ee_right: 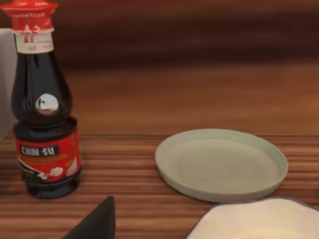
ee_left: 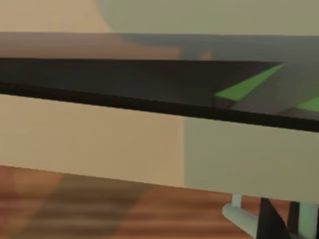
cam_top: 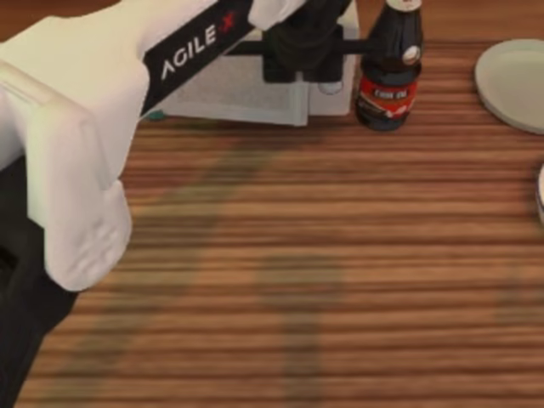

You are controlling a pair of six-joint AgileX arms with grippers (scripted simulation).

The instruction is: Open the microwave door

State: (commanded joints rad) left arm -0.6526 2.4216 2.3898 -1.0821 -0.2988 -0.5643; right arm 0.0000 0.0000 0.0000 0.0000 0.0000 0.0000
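Observation:
The off-white microwave (cam_top: 337, 95) stands at the table's far edge, left of centre. Its door (cam_top: 229, 92), with a grey mesh window, is swung slightly out on the knob-panel side. In the left wrist view the door (ee_left: 124, 144) fills the middle, and a dark gap with green patches shows behind it. My left gripper (cam_top: 306, 49) reaches over the microwave's front and is shut on the pale door handle (ee_left: 240, 215), with black fingers (ee_left: 271, 225) across the bar. My right gripper (ee_right: 97, 224) is parked off the top view's right side and shows only as a dark wedge.
A dark sauce bottle (cam_top: 389, 72) with a red cap and label stands right beside the microwave's knob panel. A pale plate (cam_top: 512, 83) lies at the far right. Another white dish (cam_top: 541, 197) pokes in at the right edge. My left arm (cam_top: 76, 127) covers the left side.

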